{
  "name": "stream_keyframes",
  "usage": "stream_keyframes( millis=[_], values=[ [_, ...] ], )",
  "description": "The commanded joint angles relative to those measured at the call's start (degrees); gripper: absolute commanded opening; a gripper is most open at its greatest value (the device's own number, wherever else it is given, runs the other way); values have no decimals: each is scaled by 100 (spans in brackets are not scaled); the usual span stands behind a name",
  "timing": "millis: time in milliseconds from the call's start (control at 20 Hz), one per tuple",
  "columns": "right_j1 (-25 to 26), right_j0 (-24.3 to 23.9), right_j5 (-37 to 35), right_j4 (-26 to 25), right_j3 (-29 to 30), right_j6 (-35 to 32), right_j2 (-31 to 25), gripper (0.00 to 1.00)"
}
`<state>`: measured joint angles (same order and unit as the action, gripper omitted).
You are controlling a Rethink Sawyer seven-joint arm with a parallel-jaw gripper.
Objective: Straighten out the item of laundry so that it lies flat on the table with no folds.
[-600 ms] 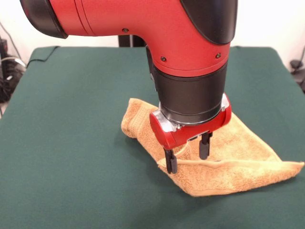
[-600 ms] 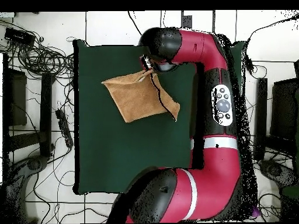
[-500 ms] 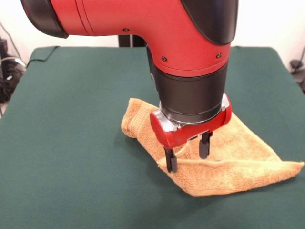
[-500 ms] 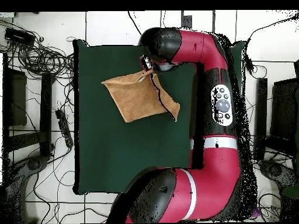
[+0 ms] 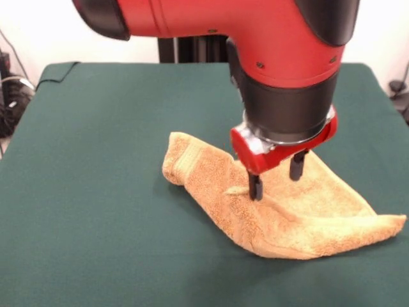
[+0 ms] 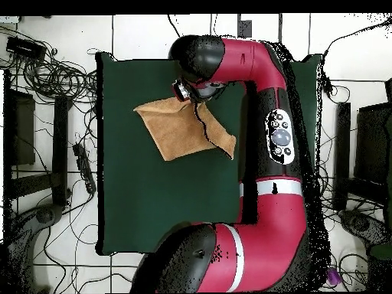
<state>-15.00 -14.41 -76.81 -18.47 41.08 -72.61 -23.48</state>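
The item of laundry [image 5: 281,214] is an orange-tan towel lying rumpled on the green table [image 5: 96,192], with a thick folded roll at its left end and a pointed corner at the right. A small raised ridge sits by one fingertip [image 5: 255,187]. My gripper [image 5: 275,178] is open above the towel's near edge, and one finger touches or nearly touches that ridge. From overhead the towel [image 6: 180,132] shows as a skewed quadrilateral with a flap doubled over at its right corner, and the gripper [image 6: 184,90] stands at its upper edge on the table [image 6: 153,207].
The arm's red and black body [image 6: 268,153] covers the table's right side in the overhead view. Cables and dark boxes [image 6: 46,76] lie on the floor to the left. The table's cloth bunches at one far corner [image 5: 56,70].
The gripper has moved right and up, still over the towel's near edge. The towel's near folded edge has shifted and a small ridge now stands by one finger.
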Motion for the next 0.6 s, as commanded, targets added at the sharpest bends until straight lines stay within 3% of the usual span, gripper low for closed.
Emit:
stream_keyframes(
  millis=[50, 600],
  values=[
    [-228, 272, 286, 251, 1216, -1130, 111, 100],
    [-837, 524, 558, 698, 2054, -1693, 402, 100]
  ],
)
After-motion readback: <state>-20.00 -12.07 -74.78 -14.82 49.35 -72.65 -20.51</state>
